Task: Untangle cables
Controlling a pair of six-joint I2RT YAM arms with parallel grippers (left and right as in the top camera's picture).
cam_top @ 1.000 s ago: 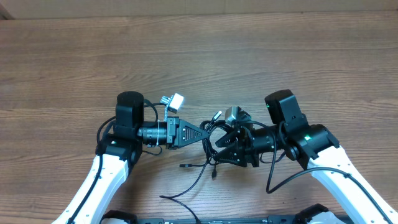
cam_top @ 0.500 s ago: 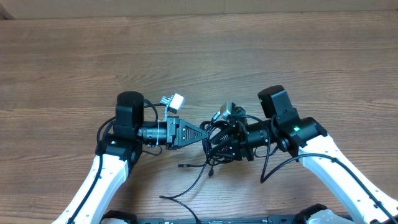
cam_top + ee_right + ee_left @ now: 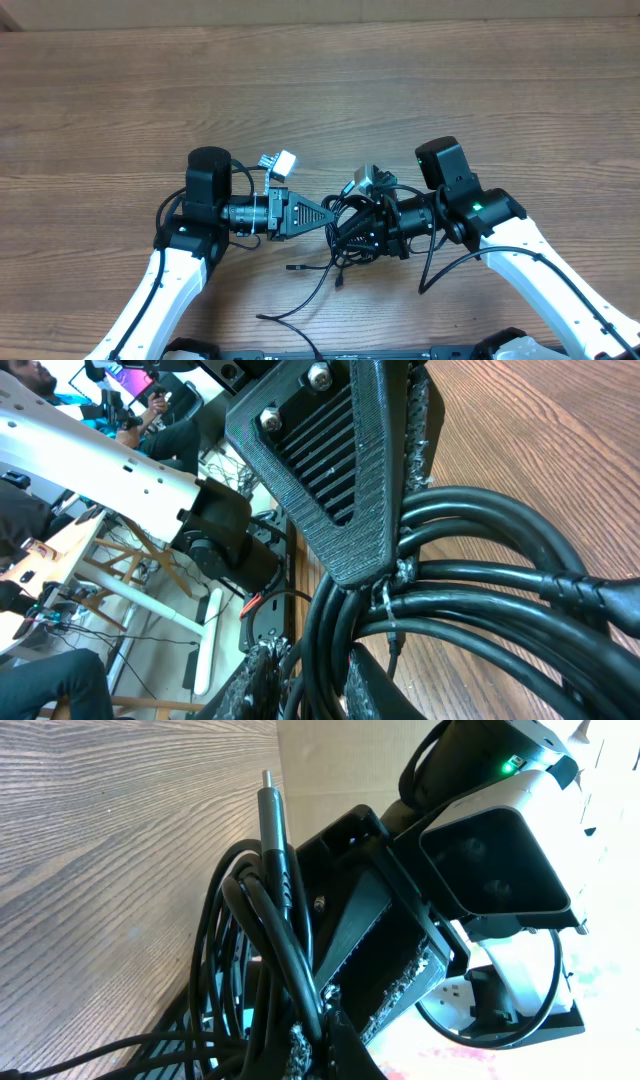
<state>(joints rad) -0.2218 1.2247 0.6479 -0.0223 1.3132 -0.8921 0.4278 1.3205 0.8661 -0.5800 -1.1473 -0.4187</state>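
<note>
Where the cables point(image 3: 336, 252) knot into one bundle just below the centre of the overhead frame, we see loose tails trailing toward the lower edge across the wooden table point(image 3: 320, 90). The left gripper point(image 3: 325, 216), entering from the left, is clamped on the bundle. The right gripper point(image 3: 356, 236), entering from the right, has cords between its fingers; we cannot tell whether it clamps them.

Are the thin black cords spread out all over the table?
No, the cables are bunched in one clump between the left gripper and the right gripper, with only a few ends trailing.
</note>
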